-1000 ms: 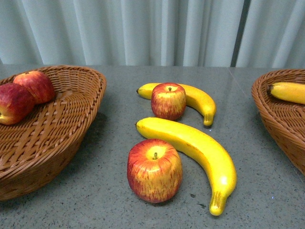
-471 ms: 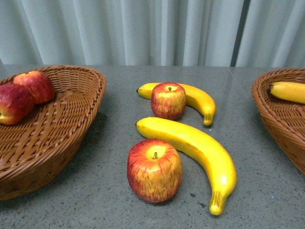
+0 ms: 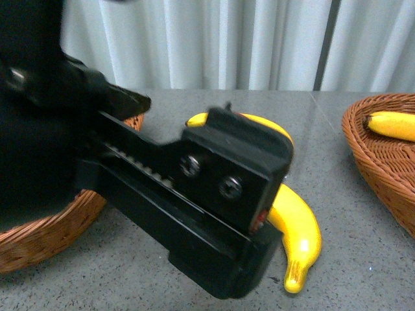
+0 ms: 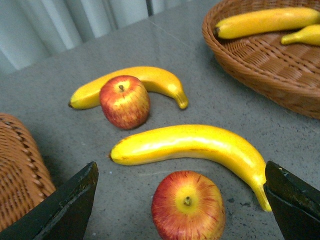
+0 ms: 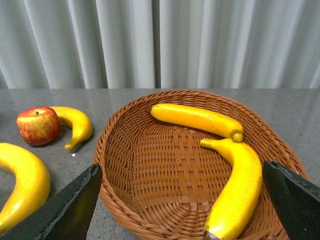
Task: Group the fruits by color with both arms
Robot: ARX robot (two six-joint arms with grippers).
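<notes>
grey table [image 4: 220, 92] | near apple [image 4: 188, 206], far apple [image 4: 124, 101] | near banana [image 4: 190, 145], far banana [image 4: 156, 79] | left basket [image 4: 20, 165], right basket [image 4: 280, 90]

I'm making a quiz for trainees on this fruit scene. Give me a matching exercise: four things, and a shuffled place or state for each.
1. near apple
2. far apple
3. right basket
4. left gripper

A. holds two bananas
B. open
C. against the shorter banana
D. beside the longer banana

Pairs: 1-D, 2-C, 3-A, 4-B
</notes>
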